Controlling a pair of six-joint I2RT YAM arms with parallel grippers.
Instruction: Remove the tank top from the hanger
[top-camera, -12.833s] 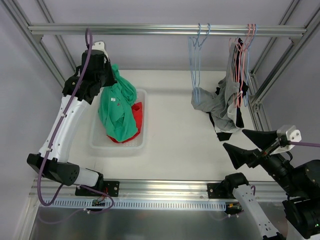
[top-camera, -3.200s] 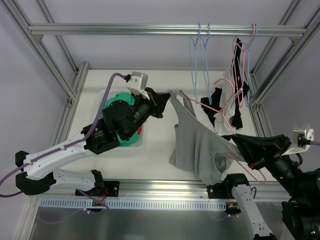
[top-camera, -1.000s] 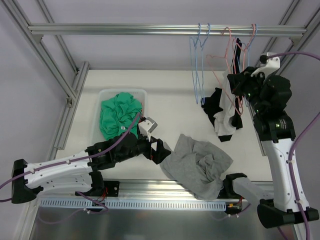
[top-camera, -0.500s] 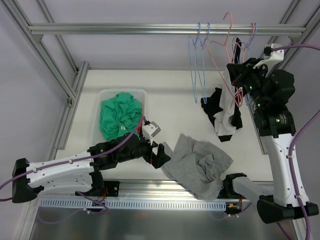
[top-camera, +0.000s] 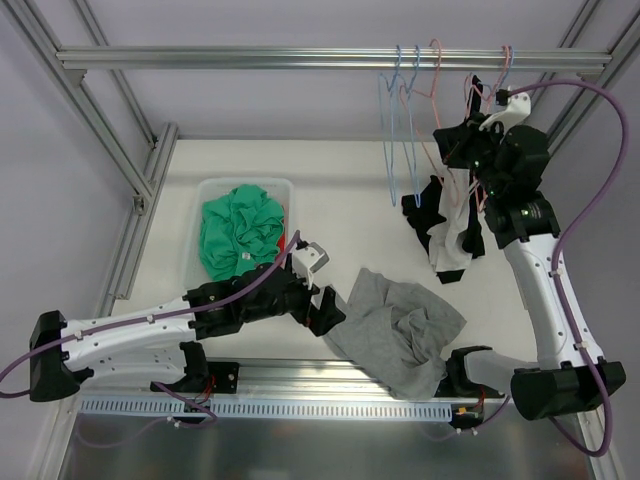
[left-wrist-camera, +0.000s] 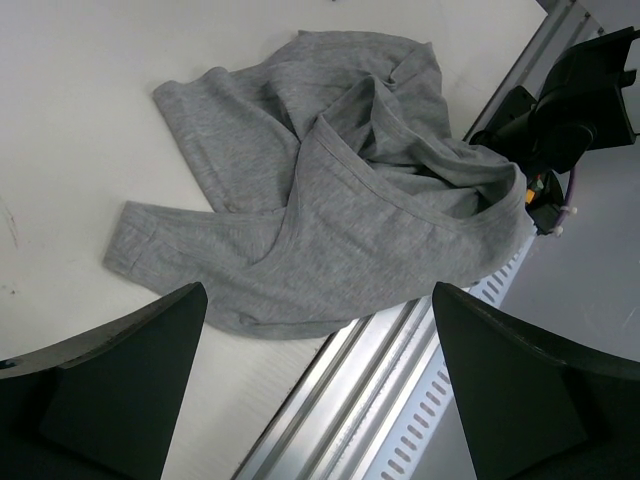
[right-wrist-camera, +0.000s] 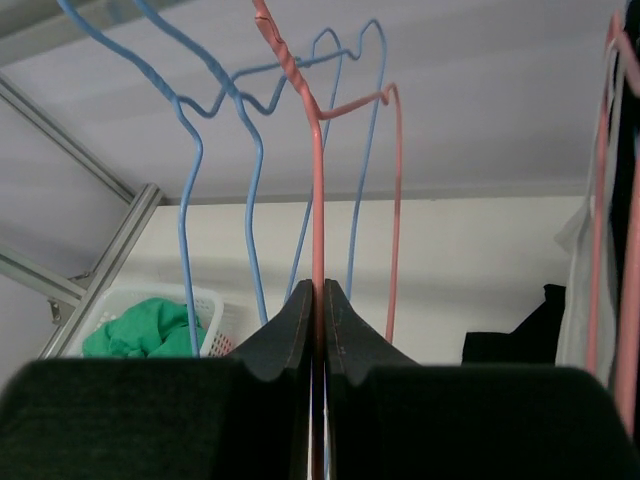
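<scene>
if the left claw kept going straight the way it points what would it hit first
Most likely the gray tank top, crumpled on the table dead ahead of the open left claw; exact depth is unclear.

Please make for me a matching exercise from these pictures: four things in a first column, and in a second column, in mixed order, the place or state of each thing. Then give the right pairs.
Things
1. grey tank top
2. pink hanger
3. green clothing
4. left gripper

Places or states
A. inside the white basket
B. open, above the tank top
C. pinched between the fingers of the right gripper
D. lying crumpled on the table, near the front rail

Right pairs: 1-D, 2-C, 3-A, 4-B
</scene>
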